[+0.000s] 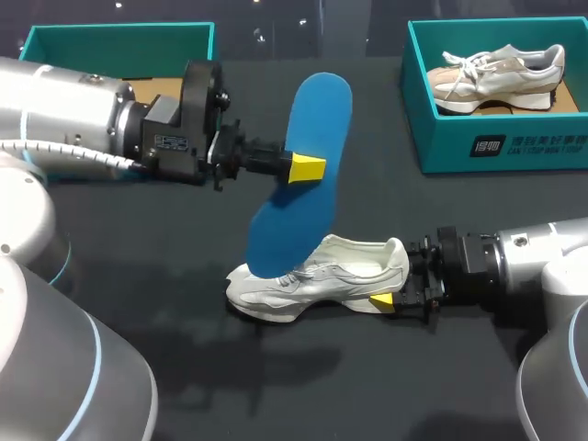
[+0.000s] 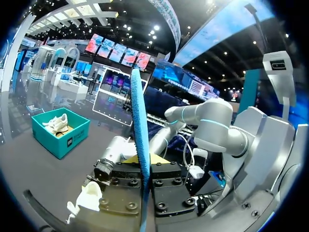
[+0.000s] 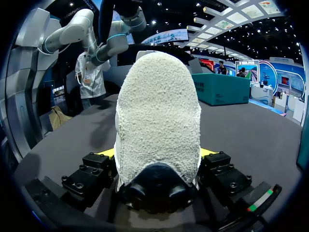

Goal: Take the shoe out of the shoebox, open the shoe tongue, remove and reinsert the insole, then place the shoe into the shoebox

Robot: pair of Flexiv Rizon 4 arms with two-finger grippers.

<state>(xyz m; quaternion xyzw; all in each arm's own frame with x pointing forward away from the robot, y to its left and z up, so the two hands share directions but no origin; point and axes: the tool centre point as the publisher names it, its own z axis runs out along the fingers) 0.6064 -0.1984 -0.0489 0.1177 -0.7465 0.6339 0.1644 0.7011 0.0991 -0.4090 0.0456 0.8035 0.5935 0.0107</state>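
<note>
Pinches the flat blue foam insole (image 1: 287, 209) in the left gripper (image 1: 304, 169), steeply tilted, lower tip well above the toe of the white mesh sneaker (image 1: 322, 276) on the dark table (image 1: 202, 367) (heel clamped in the right gripper (image 1: 395, 287), toe leftward)

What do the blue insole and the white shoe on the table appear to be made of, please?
The blue insole is probably foam with a matte, finely fuzzy fabric face. The white shoe shows a nubby, matte heel, likely textile or suede.
</note>
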